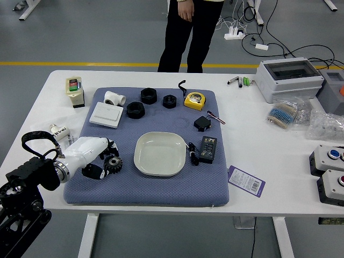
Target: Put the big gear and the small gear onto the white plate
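My left hand (106, 158) reaches in from the left, white-covered at the back, with its dark fingers closed around a black toothed gear (113, 164). The gear is at the fingertips, over the blue mat's left part and left of the plate; whether it touches the mat I cannot tell. The white plate (159, 154) lies at the mat's middle with nothing on it. Only this one gear is recognizable; whether it is the big or the small one is unclear. My right hand is out of view.
Black ring-like parts (135, 110), a white box (107, 115) and a tape measure (194, 100) lie behind the plate. A black adapter (208, 149) and cable are right of it. A person stands at the far side, one hand (186, 9) hanging, touching nothing on the table.
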You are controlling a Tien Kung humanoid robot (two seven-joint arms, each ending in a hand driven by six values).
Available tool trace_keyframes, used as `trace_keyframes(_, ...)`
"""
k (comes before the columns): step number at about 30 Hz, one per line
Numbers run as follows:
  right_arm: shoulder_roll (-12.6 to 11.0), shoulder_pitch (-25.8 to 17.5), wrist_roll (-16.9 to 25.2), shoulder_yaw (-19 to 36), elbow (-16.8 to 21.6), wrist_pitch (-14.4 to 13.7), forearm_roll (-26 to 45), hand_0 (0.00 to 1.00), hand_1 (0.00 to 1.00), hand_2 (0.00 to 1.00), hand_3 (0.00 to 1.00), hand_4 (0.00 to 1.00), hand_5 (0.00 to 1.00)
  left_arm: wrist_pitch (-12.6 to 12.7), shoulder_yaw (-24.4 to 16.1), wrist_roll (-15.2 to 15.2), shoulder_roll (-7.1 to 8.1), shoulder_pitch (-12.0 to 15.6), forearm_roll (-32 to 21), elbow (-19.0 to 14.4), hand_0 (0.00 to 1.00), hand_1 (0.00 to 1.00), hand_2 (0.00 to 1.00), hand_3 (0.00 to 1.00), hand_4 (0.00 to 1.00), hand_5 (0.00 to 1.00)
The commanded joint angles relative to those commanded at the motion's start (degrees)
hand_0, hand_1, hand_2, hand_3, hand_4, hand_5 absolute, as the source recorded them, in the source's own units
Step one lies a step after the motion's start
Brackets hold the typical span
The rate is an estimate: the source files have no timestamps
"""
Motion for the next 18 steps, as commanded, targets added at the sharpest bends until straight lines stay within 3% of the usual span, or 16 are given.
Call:
trace_keyframes(9,0.0,-0.3,0.0,-0.3,0.0,0.0,0.0,0.616,0.620,0.722,0.538,0.746,0.702,-0.4,-0.5,0.2,0.17,0.2,-0.3,-0.5,0.364,0.475,0.508,0.592,0.402,0.002)
trace_keyframes(10,0.0,-0.3,0.0,-0.4,0.0,0.0,0.1,0.617,0.620,0.722,0.539,0.746,0.702,-0.5,-0.4,0.2,0.20,0.3,-0.4,-0.5,0.387,0.512,0.549,0.617,0.468,0.002)
trace_keyframes(15,0.0,-0.4,0.0,-0.6,0.0,0.0,0.1,0.617,0.620,0.722,0.539,0.746,0.702,-1.5,-0.2,0.2,0.43,0.3,-0.6,-1.1,0.387,0.512,0.549,0.617,0.468,0.002)
trace_keyframes(16,0.0,-0.5,0.0,-0.6,0.0,0.0,0.2,0.615,0.620,0.722,0.538,0.746,0.701,-1.7,-0.1,0.1,0.46,0.3,-0.7,-1.3,0.517,0.664,0.719,0.790,0.789,0.002)
trace_keyframes(18,0.0,-0.5,0.0,-0.7,0.0,0.0,0.1,0.615,0.620,0.722,0.538,0.746,0.701,-2.7,0.0,0.3,0.55,0.3,-0.9,-1.9,0.517,0.664,0.719,0.790,0.789,0.002)
